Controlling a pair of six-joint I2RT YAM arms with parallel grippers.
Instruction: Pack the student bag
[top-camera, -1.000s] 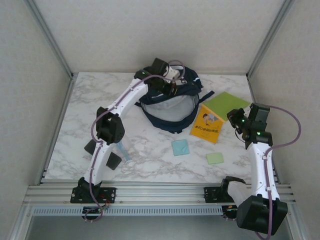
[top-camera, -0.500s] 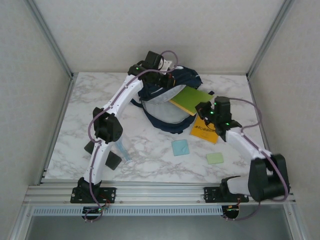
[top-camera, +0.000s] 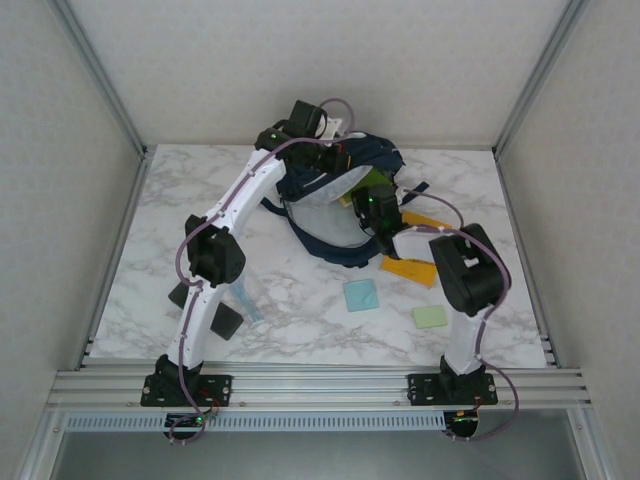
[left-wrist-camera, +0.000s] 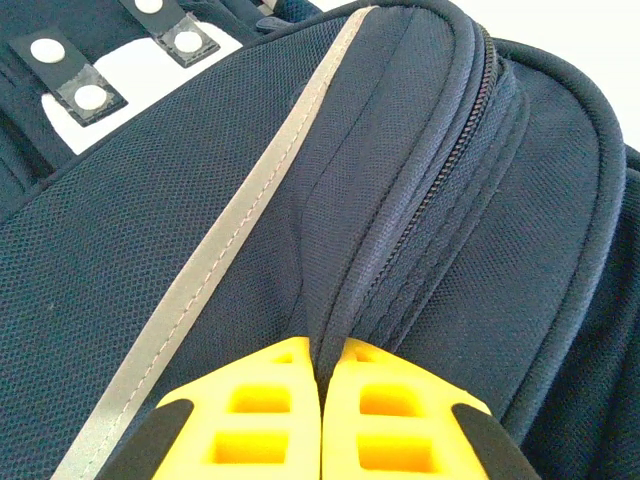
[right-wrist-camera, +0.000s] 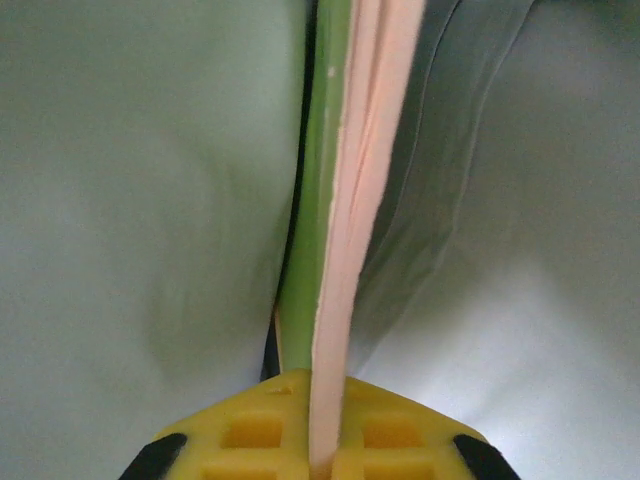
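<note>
Pinching a fold of navy cloth just beside the zip, my left fingers (left-wrist-camera: 305, 365) are shut tight on the student bag (top-camera: 330, 252). The bag lies at the back middle of the bench (top-camera: 300, 310), its mouth lifted open. My right fingers (right-wrist-camera: 295, 400) are closed on the near edge of a green notebook (right-wrist-camera: 305, 200), whose far end reaches down between the pale lining walls inside the bag. I judge the bag soft and floppy: its mouth would likely sag shut if released, so the stitched zip edge looks the firmest place to hold. The notebook seems thin and could bend or catch on the lining.
</note>
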